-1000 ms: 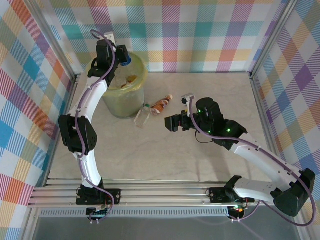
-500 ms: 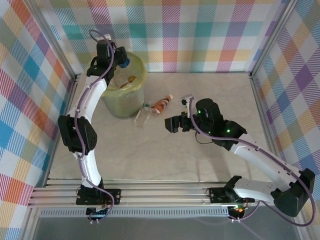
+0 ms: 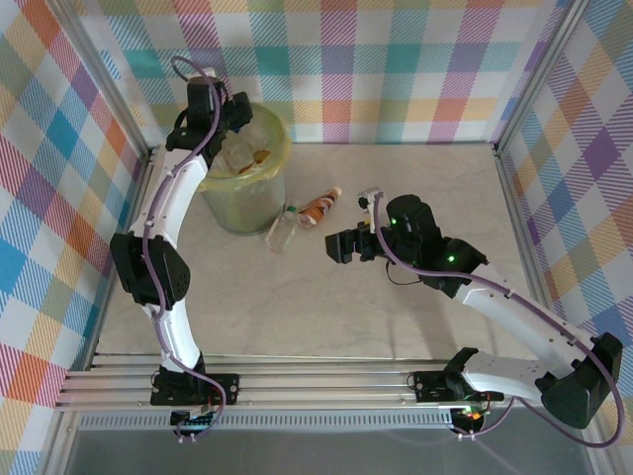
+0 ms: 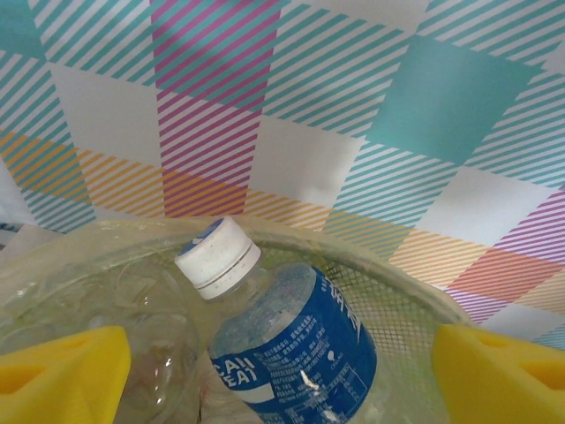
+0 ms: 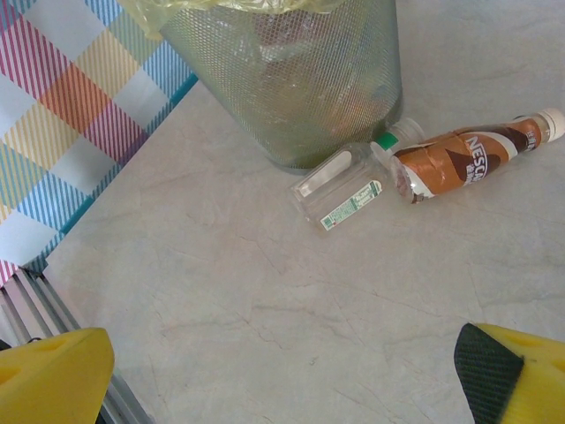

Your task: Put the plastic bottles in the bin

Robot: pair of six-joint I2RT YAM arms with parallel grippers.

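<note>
The bin [image 3: 242, 203] is a pale-green mesh bucket with a yellow-green liner, at the back left. My left gripper [image 3: 235, 111] hangs over its far rim, open. Between its yellow fingers [image 4: 62, 375], touching neither, a blue-labelled plastic bottle [image 4: 291, 340] with a white cap lies inside the bin [image 4: 388, 269]. On the table beside the bin lie a clear bottle [image 3: 281, 231] and a brown-labelled bottle [image 3: 320, 206]. My right gripper [image 3: 341, 244] hovers open to their right, nothing between its fingers. In the right wrist view the clear bottle [image 5: 349, 190] and the brown bottle [image 5: 468, 159] lie ahead of the gripper [image 5: 282, 380], by the bin [image 5: 300, 79].
Checked walls close in the table on the left, back and right. Other crushed bottles show inside the bin [image 3: 255, 158]. A metal rail [image 3: 297, 381] runs along the near edge.
My left gripper has opened and let go of the blue-labelled bottle, which now lies in the bin. The left wrist has shifted slightly left. The right arm has not moved.
</note>
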